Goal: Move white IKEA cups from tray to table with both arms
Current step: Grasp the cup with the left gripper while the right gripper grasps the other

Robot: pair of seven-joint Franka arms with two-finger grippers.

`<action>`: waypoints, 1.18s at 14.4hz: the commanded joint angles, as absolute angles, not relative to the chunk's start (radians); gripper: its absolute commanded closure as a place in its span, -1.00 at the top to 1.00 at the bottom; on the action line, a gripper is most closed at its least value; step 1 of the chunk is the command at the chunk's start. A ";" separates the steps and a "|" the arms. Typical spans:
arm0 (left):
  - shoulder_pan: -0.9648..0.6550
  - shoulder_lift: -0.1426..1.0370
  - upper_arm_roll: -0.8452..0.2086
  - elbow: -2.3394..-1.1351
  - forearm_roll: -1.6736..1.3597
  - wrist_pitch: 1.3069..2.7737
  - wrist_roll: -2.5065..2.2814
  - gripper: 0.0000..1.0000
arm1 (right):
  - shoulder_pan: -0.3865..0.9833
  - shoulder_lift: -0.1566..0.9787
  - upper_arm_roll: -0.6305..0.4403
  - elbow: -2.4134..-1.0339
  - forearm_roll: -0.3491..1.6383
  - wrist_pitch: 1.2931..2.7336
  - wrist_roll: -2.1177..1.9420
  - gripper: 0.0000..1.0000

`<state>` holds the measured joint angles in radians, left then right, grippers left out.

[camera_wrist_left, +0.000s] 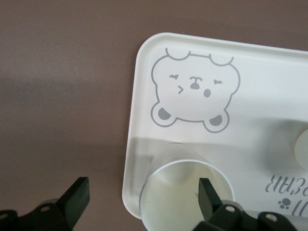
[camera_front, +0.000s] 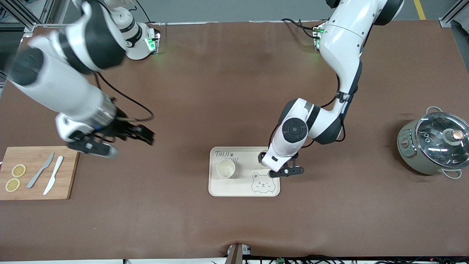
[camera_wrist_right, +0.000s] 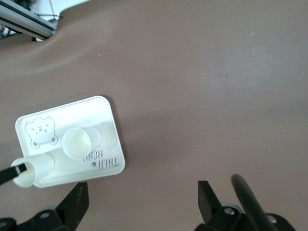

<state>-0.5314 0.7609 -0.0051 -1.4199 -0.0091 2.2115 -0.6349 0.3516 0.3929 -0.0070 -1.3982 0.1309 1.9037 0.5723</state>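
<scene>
Front view shows you the right gripper spread wide and empty above the table beside the board near the right arm's end, one cup on the mid-table tray, and the left gripper open astride the second cup on that tray.
</scene>
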 commanded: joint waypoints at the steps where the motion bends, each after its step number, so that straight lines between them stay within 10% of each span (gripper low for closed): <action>1: -0.537 0.770 0.000 -1.416 0.015 2.236 -0.664 1.00 | 0.409 0.535 -0.020 -1.348 0.135 2.037 0.655 1.00; 8: -0.537 0.795 0.000 -1.416 0.017 2.240 -0.670 1.00 | 0.500 0.675 -0.021 -1.350 0.115 2.195 0.664 1.00; 9: -0.543 0.813 -0.005 -1.410 -0.012 2.258 -0.702 -0.52 | 0.506 0.689 -0.021 -1.348 0.117 2.212 0.666 1.00; 10: -0.546 0.810 0.000 -1.414 -0.003 2.273 -0.733 -1.00 | 0.511 0.702 -0.021 -1.348 0.117 2.230 0.667 1.00; 17: -0.557 0.816 0.000 -1.413 0.021 2.278 -0.744 -1.00 | 0.541 0.791 -0.023 -1.347 0.115 2.348 0.683 1.00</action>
<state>-0.5537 0.8178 -0.0053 -1.4199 -0.0058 2.2727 -0.7210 0.5180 0.7598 -0.0107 -1.3800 0.1276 2.3393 0.6532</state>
